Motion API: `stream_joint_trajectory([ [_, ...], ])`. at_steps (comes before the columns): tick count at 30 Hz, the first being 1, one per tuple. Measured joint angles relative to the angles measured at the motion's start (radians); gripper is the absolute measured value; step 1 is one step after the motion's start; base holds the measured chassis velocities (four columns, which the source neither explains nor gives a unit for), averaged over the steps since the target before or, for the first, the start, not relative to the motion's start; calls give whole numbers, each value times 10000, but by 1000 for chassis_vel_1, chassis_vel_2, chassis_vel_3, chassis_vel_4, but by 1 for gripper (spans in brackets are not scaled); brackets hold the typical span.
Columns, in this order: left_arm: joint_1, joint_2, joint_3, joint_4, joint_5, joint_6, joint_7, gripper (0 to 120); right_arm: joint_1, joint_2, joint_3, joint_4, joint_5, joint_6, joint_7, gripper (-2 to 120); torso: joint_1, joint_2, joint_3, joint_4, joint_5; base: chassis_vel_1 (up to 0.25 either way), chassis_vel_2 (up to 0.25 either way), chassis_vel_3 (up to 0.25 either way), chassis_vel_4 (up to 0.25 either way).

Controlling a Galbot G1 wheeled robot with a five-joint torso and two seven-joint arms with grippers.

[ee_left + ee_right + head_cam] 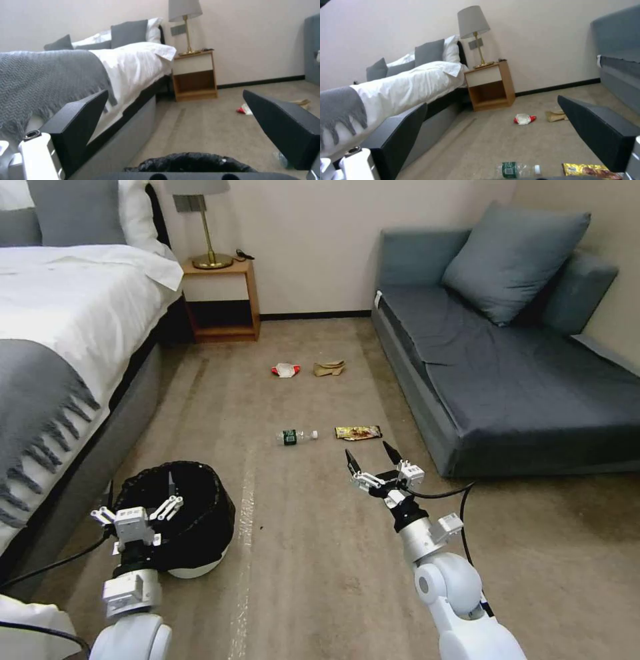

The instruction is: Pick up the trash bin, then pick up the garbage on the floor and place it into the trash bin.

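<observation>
The trash bin (pixel 193 527), white with a black bag draped over its rim, stands on the carpet by the bed. My left gripper (pixel 140 485) hangs open over its near rim, which sits low between the fingers in the left wrist view (pixel 190 161). My right gripper (pixel 368 450) is open, just short of the yellow-brown foil wrapper (pixel 359 432) and the clear bottle (pixel 297 436). Farther off lie the red-and-white wrapper (pixel 285 370) and the tan paper bag (pixel 329 369). The right wrist view has the bottle (pixel 518 169) and foil wrapper (pixel 591 170) close below the fingers.
The bed (pixel 67 313) with a grey throw runs along the left. A grey sofa (pixel 520 373) lines the right. A wooden nightstand (pixel 223 300) with a lamp stands at the back wall. Open carpet lies between bed and sofa.
</observation>
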State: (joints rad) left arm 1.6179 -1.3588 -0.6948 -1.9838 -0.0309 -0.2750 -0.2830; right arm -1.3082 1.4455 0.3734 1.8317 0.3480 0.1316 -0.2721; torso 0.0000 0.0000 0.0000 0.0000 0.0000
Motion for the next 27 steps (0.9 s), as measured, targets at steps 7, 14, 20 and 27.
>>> stream_joint_trajectory([
  [7, 0, 0, 0, 0, 0, 0, 1, 100, 0, 0, 0, 0, 0, 0, 0, 100, 0, 0, 0, 0, 0, 0, 0, 0, 0],
  [14, 0, 0, 0, 0, 0, 0, 0, 100, 0, 0, 0, 0, 0, 0, 0, 100, 0, 0, 0, 0, 0, 0, 0, 0, 0],
  [20, 0, 0, 0, 0, 0, 0, 0, 100, 0, 0, 0, 0, 0, 0, 0, 100, 0, 0, 0, 0, 0, 0, 0, 0, 0],
  [27, 0, 0, 0, 0, 0, 0, 0, 100, 0, 0, 0, 0, 0, 0, 0, 100, 0, 0, 0, 0, 0, 0, 0, 0, 0],
])
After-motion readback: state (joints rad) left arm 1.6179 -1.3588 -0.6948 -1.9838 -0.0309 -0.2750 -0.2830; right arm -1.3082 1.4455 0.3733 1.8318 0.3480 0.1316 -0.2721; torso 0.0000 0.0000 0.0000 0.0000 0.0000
